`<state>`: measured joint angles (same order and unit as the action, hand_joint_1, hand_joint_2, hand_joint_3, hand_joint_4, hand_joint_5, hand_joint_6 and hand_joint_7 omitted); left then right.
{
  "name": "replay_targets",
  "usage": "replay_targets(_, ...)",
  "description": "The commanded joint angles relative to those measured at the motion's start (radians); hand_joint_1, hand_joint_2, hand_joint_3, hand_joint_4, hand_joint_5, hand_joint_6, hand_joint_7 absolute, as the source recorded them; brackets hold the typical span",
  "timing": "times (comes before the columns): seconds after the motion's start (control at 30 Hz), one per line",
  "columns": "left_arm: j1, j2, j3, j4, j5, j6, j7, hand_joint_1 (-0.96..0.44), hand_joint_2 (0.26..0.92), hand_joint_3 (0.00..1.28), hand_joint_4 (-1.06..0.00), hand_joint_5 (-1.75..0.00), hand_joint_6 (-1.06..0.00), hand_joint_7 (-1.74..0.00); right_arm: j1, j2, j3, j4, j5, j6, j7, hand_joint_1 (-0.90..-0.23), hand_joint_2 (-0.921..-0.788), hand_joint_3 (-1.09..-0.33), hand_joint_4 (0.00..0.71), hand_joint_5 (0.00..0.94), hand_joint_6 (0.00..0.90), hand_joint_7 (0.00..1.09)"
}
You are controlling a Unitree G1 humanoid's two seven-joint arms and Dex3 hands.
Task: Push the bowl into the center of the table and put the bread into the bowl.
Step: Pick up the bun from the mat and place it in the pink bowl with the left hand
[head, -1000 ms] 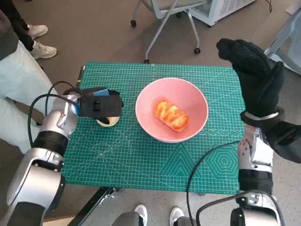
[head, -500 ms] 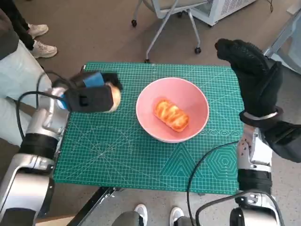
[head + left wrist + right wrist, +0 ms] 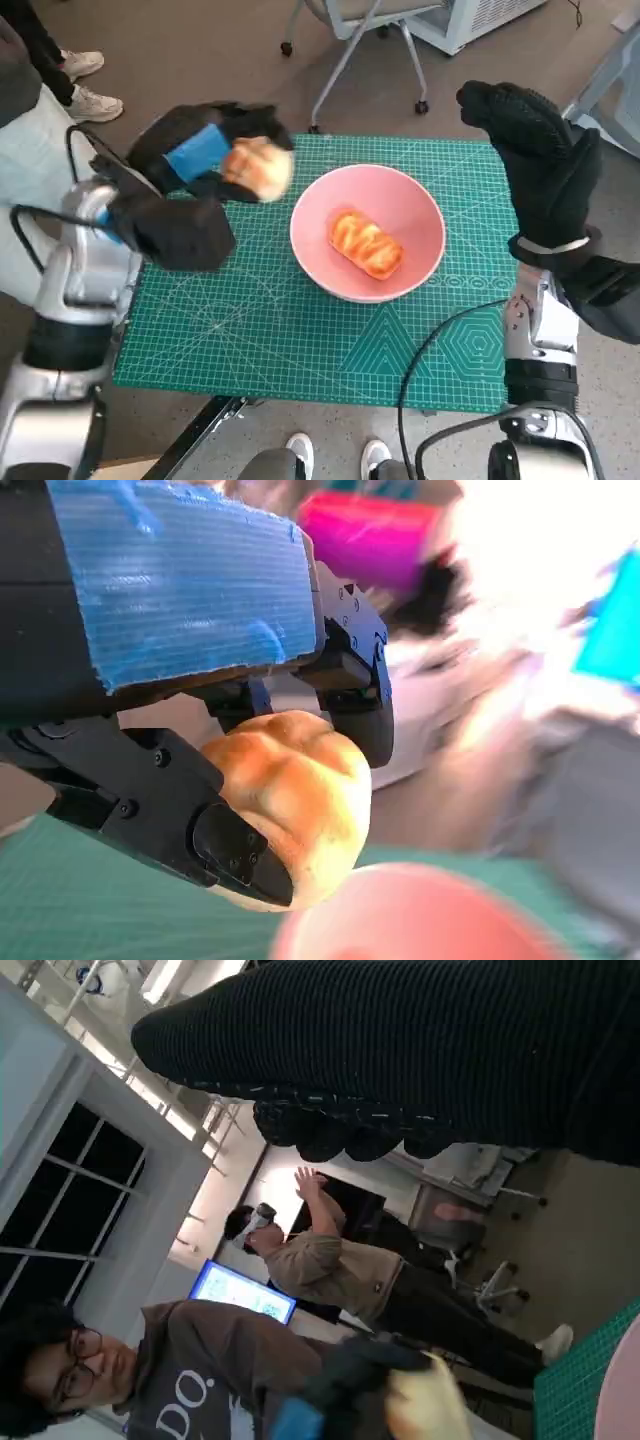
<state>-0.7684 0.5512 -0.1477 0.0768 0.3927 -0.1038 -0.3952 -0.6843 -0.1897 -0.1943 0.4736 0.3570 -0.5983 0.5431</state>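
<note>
You've got a round bread roll [image 3: 258,168] gripped in your left hand [image 3: 205,160], lifted off the worktop [image 3: 300,330] and hanging over its far left part, just beside the pink bowl [image 3: 420,250] on the bowl's left, not over the rim yet as far as the head view shows. In the left wrist view the roll [image 3: 295,815] sits pinched between the black fingers [image 3: 240,855] under the blue-taped back of the hand, golden top facing out, with the bowl's pink rim [image 3: 420,915] blurred just next to it. Background there is smeared, can't read it.

The bowl sits near the middle of the green cutting mat, upright, and a second bread, a glazed oblong piece [image 3: 365,245], already lies inside it, slightly tilted across the bottom.

Your right hand [image 3: 535,150] in the black glove is held up above the right edge of the worktop, well apart from the bowl, holding nothing, fingers loosely spread and bent forward. In the right wrist view the glove [image 3: 420,1050] is a dark band and the bowl's edge [image 3: 620,1400] just shows at a corner.

Around: a person's pale trouser leg [image 3: 30,150] beside the worktop on the left, shoes [image 3: 85,95] on the floor, a wheeled chair base [image 3: 350,50] beyond the far edge. Two people [image 3: 340,1270] show in the right wrist view.
</note>
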Motion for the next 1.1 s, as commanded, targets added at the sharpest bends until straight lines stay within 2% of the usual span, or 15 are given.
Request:
replay_targets(0.03, -0.009, -0.050, -0.027, -0.068, 0.001, 0.009, 0.004, 0.00, 0.909, 0.01, -0.81, -0.99, -0.69, -1.14, 0.027, 0.008, 0.002, -0.002, 0.002, 0.010, 0.000, -0.656, -0.921, -0.677, 0.182, 0.000, 0.117, 0.37)
replay_targets(0.33, -0.067, -0.139, -0.117, -0.005, 0.020, -0.007, -0.016, 0.00, 0.908, 0.01, -0.82, -1.00, -0.69, -1.12, 0.035, 0.008, 0.002, -0.008, 0.001, 0.010, 0.002, -0.654, -0.921, -0.677, 0.182, 0.000, 0.112, 0.37)
replay_targets(0.67, -0.111, -0.200, -0.210, 0.229, 0.091, -0.146, 0.049, 0.00, 0.905, 0.01, -0.82, -1.11, -0.72, -0.98, 0.043, 0.002, -0.005, -0.007, 0.009, 0.012, 0.008, -0.657, -0.921, -0.672, 0.184, 0.001, 0.110, 0.38)
replay_targets(0.8, -0.123, -0.218, -0.231, 0.304, 0.111, -0.165, 0.056, 0.00, 0.901, 0.01, -0.83, -1.09, -0.72, -0.99, 0.046, -0.002, -0.009, -0.007, 0.012, 0.011, 0.011, -0.662, -0.921, -0.666, 0.188, 0.003, 0.113, 0.38)
replay_targets(0.87, -0.125, -0.226, -0.236, 0.330, 0.111, -0.164, 0.049, 0.00, 0.913, 0.01, -0.81, -1.11, -0.68, -1.02, 0.046, -0.004, -0.011, -0.006, 0.013, 0.011, 0.011, -0.662, -0.921, -0.664, 0.191, 0.004, 0.115, 0.38)
replay_targets(0.93, -0.122, -0.231, -0.238, 0.344, 0.107, -0.154, 0.033, 0.00, 0.917, 0.07, -0.75, -1.19, -0.60, -1.09, 0.046, -0.004, -0.013, -0.005, 0.013, 0.011, 0.011, -0.665, -0.921, -0.662, 0.194, 0.005, 0.116, 0.38)
replay_targets(0.97, -0.120, -0.233, -0.239, 0.348, 0.105, -0.149, 0.026, 0.07, 0.918, 0.11, -0.69, -1.24, -0.55, -0.99, 0.046, -0.004, -0.013, -0.004, 0.013, 0.010, 0.010, -0.666, -0.921, -0.661, 0.194, 0.005, 0.117, 0.38)
replay_targets(1.0, -0.116, -0.234, -0.241, 0.349, 0.105, -0.138, 0.018, 0.17, 0.919, 0.16, -0.61, -1.32, -0.54, -0.77, 0.046, -0.004, -0.014, -0.005, 0.012, 0.011, 0.009, -0.668, -0.921, -0.660, 0.195, 0.006, 0.118, 0.38)
replay_targets(1.03, -0.113, -0.235, -0.242, 0.349, 0.106, -0.130, 0.012, 0.10, 0.904, 0.14, -0.49, -0.96, -0.51, -0.53, 0.047, -0.004, -0.014, -0.006, 0.012, 0.011, 0.009, -0.669, -0.921, -0.659, 0.196, 0.006, 0.118, 0.38)
replay_targets(1.07, -0.111, -0.236, -0.245, 0.350, 0.111, -0.122, 0.007, 0.06, 0.905, 0.10, -0.46, -0.64, -0.50, -0.36, 0.048, -0.004, -0.014, -0.008, 0.012, 0.012, 0.007, -0.670, -0.921, -0.658, 0.196, 0.006, 0.119, 0.38)
replay_targets(1.1, -0.109, -0.236, -0.247, 0.350, 0.115, -0.117, 0.004, 0.02, 0.903, 0.09, -0.44, -0.51, -0.48, -0.29, 0.048, -0.004, -0.015, -0.010, 0.011, 0.012, 0.006, -0.671, -0.921, -0.658, 0.196, 0.006, 0.119, 0.38)
